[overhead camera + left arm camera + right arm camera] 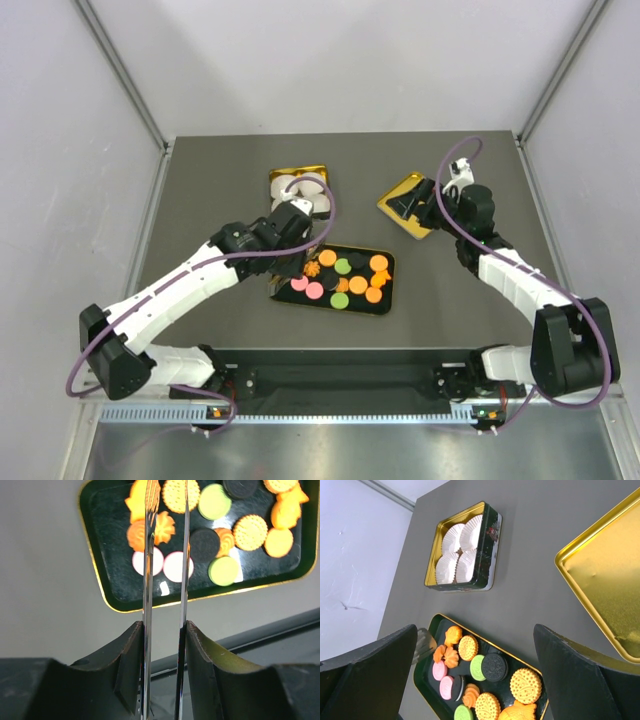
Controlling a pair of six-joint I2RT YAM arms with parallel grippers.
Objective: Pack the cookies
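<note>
Evidently the packing has not yet got a cookie across. The cookies (250, 531) all lie loose in the dark tray (392, 285) in the middle of the worktop (220, 180). The tin (492, 550) stands just beyond the tray, its paper cups (451, 539) bare. The lid (605, 580) lies gold side up, off to the right, leaving the tin mouth free.

The left gripper (164, 635) is closed partway on a pair of thin metal tongs (146, 580). Their blades are parallel and slightly apart, and they reach out over the tray's left end. I judge the tongs are there to lift the pieces singly without crushing them. Nothing appears pinched between the tips. The right gripper (424, 203) hovers at the lid with its jaws spread wide, holding nothing.

Counted in the left wrist view, there are fifteen cookies: two pink, two green, two dark and nine orange or golden. There are four paper cups, one tin, one lid and one tray.
</note>
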